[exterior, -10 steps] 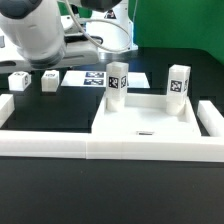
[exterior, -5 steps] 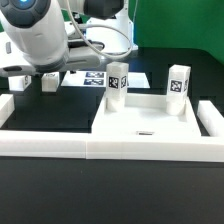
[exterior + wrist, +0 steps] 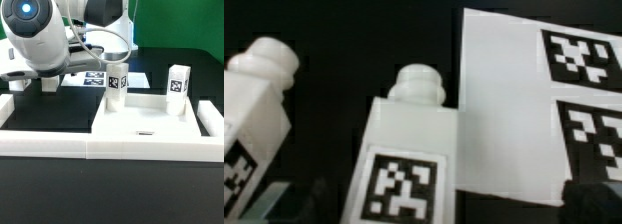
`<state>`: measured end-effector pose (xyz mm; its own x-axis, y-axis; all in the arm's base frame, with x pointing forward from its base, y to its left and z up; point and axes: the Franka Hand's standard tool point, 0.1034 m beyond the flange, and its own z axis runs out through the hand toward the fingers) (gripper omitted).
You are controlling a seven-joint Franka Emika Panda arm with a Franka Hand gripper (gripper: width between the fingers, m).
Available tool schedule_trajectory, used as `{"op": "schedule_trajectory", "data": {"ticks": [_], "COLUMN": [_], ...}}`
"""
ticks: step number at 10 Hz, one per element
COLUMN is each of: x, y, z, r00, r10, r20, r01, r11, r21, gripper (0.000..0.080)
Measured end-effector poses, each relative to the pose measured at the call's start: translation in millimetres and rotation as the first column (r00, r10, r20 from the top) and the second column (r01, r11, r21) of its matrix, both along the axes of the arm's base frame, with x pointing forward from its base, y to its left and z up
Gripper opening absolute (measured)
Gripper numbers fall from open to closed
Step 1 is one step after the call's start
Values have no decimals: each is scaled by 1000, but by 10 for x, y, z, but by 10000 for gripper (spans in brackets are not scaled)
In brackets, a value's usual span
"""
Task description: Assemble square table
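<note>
The square tabletop slab (image 3: pixel 150 115) lies at the middle right with two tagged legs (image 3: pixel 118 82) (image 3: pixel 178 81) standing upright on its far corners. Two loose legs lie at the far left. Both show their near ends below my gripper; their tops are hidden behind it. In the wrist view the centre leg (image 3: pixel 406 150) lies lengthwise between my fingertips (image 3: pixel 589 198), and the other leg (image 3: pixel 253 105) lies beside it. My gripper (image 3: pixel 438 205) is open, straddling the centre leg without touching it.
White border bars run along the front (image 3: pixel 60 150) and at both sides (image 3: pixel 211 116). The marker board (image 3: pixel 92 76) lies flat behind the slab, right beside the loose legs; it also shows in the wrist view (image 3: pixel 518 110).
The arm has come down and toward the exterior view's right, bringing the gripper over the loose leg that was in plain sight before. The slab and legs have not moved.
</note>
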<state>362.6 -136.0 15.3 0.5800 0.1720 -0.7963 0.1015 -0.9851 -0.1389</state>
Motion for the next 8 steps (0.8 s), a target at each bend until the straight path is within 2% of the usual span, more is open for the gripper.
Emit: {"op": "schedule_trajectory", "data": {"ticks": [2,4,8], "x": [2,5,6], "y": [6,11,13], "z": [-1,2,5], "r00": [1000,1000,1000], "r10": [2,4,4], "r20": [0,-1,-2], "r01": [-2,-4,-4], "r11": [1000,1000,1000], "r21": [0,0,0], "gripper": [634,288,291]}}
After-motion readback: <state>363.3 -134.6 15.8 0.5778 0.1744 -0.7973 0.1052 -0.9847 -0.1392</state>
